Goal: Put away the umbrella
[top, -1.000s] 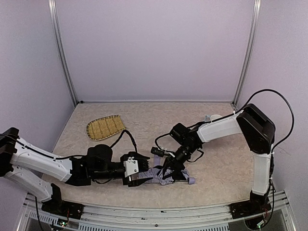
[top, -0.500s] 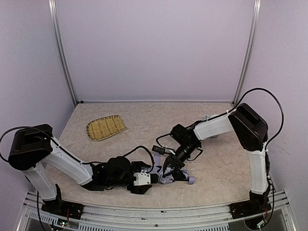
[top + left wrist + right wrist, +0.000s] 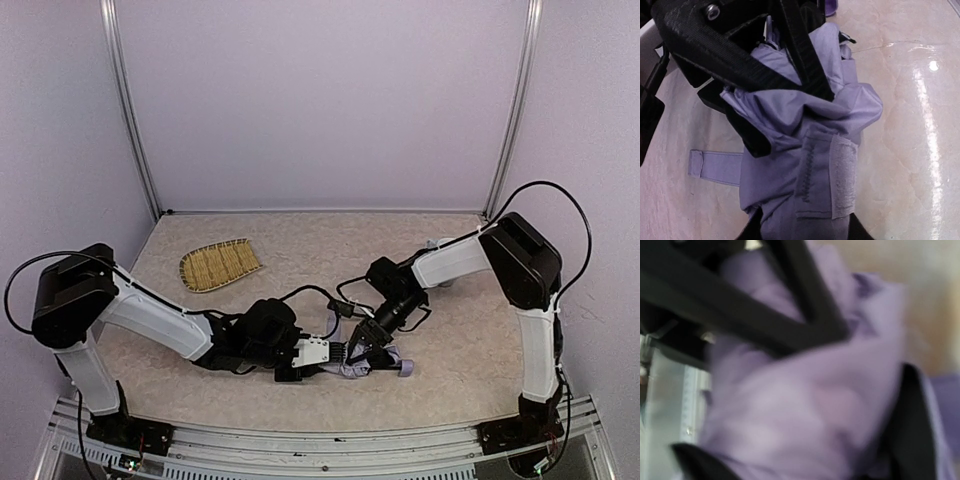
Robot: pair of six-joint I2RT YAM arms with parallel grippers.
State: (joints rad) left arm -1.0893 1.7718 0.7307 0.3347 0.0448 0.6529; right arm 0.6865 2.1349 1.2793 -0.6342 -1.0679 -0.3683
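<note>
Two hands meet at the umbrella point(image 3: 810, 125), a bunched lavender bundle lying on the table point(image 3: 460, 340), well apart from the woven tray point(image 3: 218, 265) on its back-left side. Right wrist view is blurred, and fabric hides the shaft. Left hand point(image 3: 318, 352) is low, reaching sideways. Right hand point(image 3: 356, 348) is angled down onto the fabric. Cannot tell whether either is grasping it.

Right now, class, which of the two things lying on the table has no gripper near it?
The woven straw tray, back left, lying alone. The lavender umbrella has the left gripper and right gripper right at it.
</note>
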